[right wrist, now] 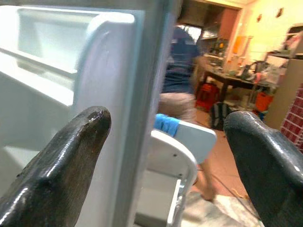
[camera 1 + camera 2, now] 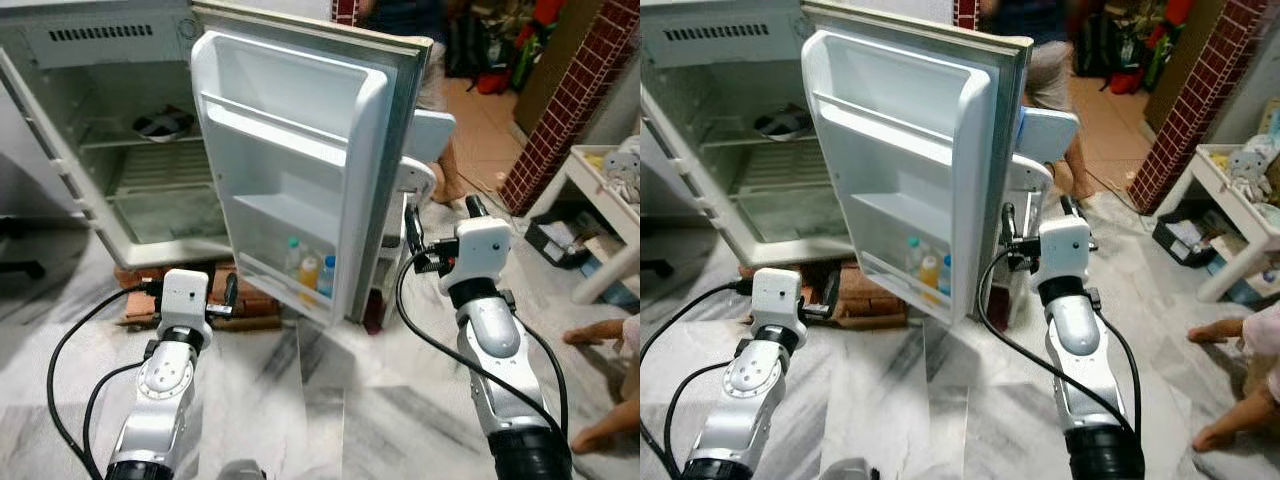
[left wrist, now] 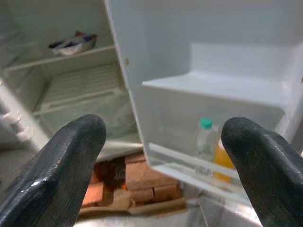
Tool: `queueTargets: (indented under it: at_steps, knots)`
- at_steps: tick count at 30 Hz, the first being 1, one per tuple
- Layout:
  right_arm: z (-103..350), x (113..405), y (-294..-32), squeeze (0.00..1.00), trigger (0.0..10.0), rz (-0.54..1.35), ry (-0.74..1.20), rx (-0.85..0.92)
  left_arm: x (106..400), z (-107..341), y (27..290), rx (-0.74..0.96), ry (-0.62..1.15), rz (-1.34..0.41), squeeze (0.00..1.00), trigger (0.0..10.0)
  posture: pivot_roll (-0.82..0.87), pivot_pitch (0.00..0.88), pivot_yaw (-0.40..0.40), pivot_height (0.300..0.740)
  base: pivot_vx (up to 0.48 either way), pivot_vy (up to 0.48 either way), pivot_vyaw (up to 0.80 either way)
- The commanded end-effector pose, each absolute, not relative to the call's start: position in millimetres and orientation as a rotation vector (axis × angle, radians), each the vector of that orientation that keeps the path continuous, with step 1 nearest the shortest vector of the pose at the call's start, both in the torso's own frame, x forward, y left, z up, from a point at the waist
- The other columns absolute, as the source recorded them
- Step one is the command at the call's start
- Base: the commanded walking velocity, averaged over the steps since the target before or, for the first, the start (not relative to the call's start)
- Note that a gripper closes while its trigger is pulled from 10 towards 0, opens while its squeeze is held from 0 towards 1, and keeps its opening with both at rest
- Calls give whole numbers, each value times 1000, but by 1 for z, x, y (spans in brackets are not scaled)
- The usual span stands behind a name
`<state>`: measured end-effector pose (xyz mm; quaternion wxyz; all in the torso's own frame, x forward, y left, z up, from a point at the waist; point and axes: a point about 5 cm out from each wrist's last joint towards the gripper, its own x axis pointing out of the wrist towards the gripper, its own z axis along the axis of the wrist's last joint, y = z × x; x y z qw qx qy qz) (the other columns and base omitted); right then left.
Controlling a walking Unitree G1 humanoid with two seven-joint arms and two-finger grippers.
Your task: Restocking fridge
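Note:
The white fridge (image 2: 130,150) stands open, its door (image 2: 290,150) swung out toward me. The door's bottom shelf holds a clear bottle with a green cap (image 2: 293,257), an orange bottle (image 2: 309,274) and a blue-capped one (image 2: 327,277). A dark packet (image 2: 163,124) lies on an upper wire shelf inside. My left gripper (image 3: 161,156) is open and holds nothing, low in front of the door's inner side. My right gripper (image 2: 443,215) is open too, raised just past the door's outer edge, with nothing between its fingers.
Red bricks (image 2: 240,300) prop up the fridge. Behind the door stand a white plastic chair (image 2: 425,150) and a person (image 2: 430,60). At the right are a white rack (image 2: 600,180), a brick pillar (image 2: 560,110) and another person's bare feet (image 2: 600,330) on the marble floor.

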<state>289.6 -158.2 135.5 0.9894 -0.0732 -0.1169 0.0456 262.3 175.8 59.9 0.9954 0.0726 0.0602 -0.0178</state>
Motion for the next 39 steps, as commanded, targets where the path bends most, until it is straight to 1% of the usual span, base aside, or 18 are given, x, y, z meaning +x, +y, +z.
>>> queueTargets:
  at_steps: [1, 5, 16, 21, 22, 28, 30, 34, 37, 38, 39]
  knots:
    - [139, 290, -164, 0, 10000, 66, -244, -143, 264, 65, 170, 142, 99, -54, 0, 10000, 32, 29, -19, 740, 428, 0, 0]
    - [139, 290, -165, 0, 10000, 64, -244, -148, 263, 63, 169, 142, 105, -56, 0, 10000, 32, 31, -20, 740, 454, -60, 0]
    - [139, 291, -163, 0, 10000, 96, -246, -157, 261, 60, 167, 141, 133, -50, 0, 10000, 35, 34, -20, 740, 327, -311, 0]
    - [139, 292, -161, 0, 10000, 134, -245, -150, 260, 59, 167, 124, 138, -42, 0, 10000, 37, 35, -21, 740, 0, 0, 0]
    - [141, 294, -159, 0, 10000, 181, -257, -163, 256, 56, 168, 127, 156, -39, 0, 10000, 39, 35, -22, 740, 0, 0, 800]
    - [143, 301, -156, 0, 10000, 243, -249, -149, 244, 47, 169, 117, 220, -57, 0, 10000, 47, 35, -23, 740, 0, 0, 800]
    - [146, 308, -151, 0, 10000, 309, -243, -145, 236, 39, 170, 122, 276, -82, 0, 10000, 58, 33, -24, 740, 0, 0, 425]
    - [148, 311, -148, 0, 10000, 336, -246, -145, 233, 36, 170, 121, 297, -90, 0, 10000, 60, 34, -25, 740, 0, 0, 422]
    - [156, 326, -140, 0, 10000, 367, -251, -150, 230, 33, 171, 137, 331, -100, 0, 10000, 79, 35, -29, 740, 0, 0, 0]
    - [156, 326, -140, 0, 10000, 367, -251, -150, 230, 33, 171, 137, 331, -100, 0, 10000, 79, 35, -29, 740, 0, 0, 0]
    - [160, 335, -137, 0, 10000, 354, -250, -161, 230, 33, 172, 142, 337, -97, 0, 10000, 87, 36, -31, 740, 0, 0, 0]
